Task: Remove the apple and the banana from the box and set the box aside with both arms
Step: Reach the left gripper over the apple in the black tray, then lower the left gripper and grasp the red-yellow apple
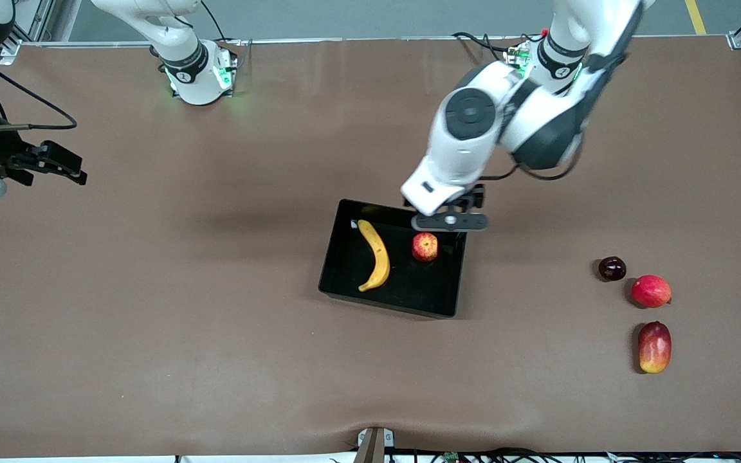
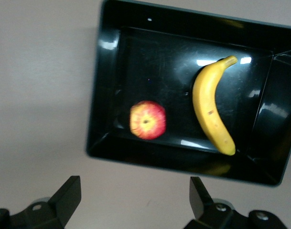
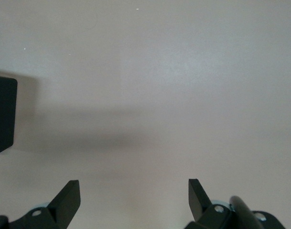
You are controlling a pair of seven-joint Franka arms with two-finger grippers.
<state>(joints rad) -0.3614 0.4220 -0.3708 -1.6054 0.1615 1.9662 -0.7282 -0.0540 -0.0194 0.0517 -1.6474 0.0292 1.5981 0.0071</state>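
The black box (image 1: 345, 270) lies mid-table. In it rest the yellow banana (image 1: 375, 256) and, beside it toward the left arm's end, the small red apple (image 1: 424, 247). My left gripper (image 1: 449, 222) hangs open over the box's wall nearest the robots' bases, above the apple. The left wrist view shows the box (image 2: 104, 86), the banana (image 2: 210, 112) and the apple (image 2: 147, 119), all apart from the left gripper (image 2: 134, 191), which holds nothing. My right gripper (image 1: 55, 161) waits over bare table at the right arm's end; the right gripper (image 3: 133, 191) is open and empty.
Near the left arm's end lie a dark plum-like fruit (image 1: 612, 268), a round red fruit (image 1: 651, 290) and an oblong red-yellow mango (image 1: 654, 347). The brown table mat (image 1: 184, 321) spreads around the box. A black corner (image 3: 2, 114) shows at the edge of the right wrist view.
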